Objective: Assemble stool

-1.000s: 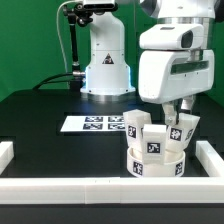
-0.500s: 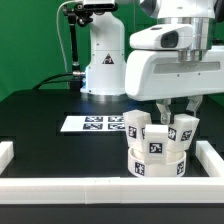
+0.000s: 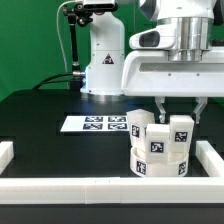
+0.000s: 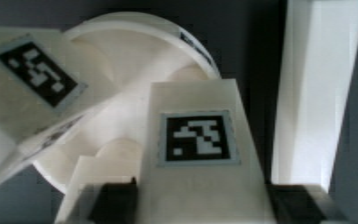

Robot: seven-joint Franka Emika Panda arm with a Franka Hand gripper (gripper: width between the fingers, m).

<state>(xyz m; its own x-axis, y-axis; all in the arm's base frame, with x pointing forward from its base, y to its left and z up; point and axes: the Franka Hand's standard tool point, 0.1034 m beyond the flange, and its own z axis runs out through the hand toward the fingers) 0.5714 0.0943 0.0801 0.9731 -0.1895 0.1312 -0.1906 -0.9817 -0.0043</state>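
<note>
white plastic makes up nearly everything on the black table top [image 3: 40, 115]: a thick round disc seat [image 3: 160, 160] of the small stool stands near the front corner on the exterior view's right, close to the long white border rails [image 3: 110, 187] that frame the table edge, with black-and-white square tags showing on its curved side. three chunky white block legs rise from the top of the disc, two legs on the exterior view's left [image 3: 140, 125] standing free and a third leg on the exterior view's right [image 3: 180, 129] directly beneath the arm's head. the two-finger gripper [image 3: 181, 108] comes down from above onto this third leg, its fingers drawn in close against the leg's upper end on both sides, so it has the leg clasped. in the wrist view the same tagged leg [image 4: 197, 140] fills the middle, its near end sitting between the dark finger pads [image 4: 117, 204], with the round seat [image 4: 144, 58] behind it and another tagged block [image 4: 34, 75] beside it. behind the stool, a thin flat marker board [image 3: 88, 123] lies on the table, and the arm's white base [image 3: 105, 60] stands at the back.
</note>
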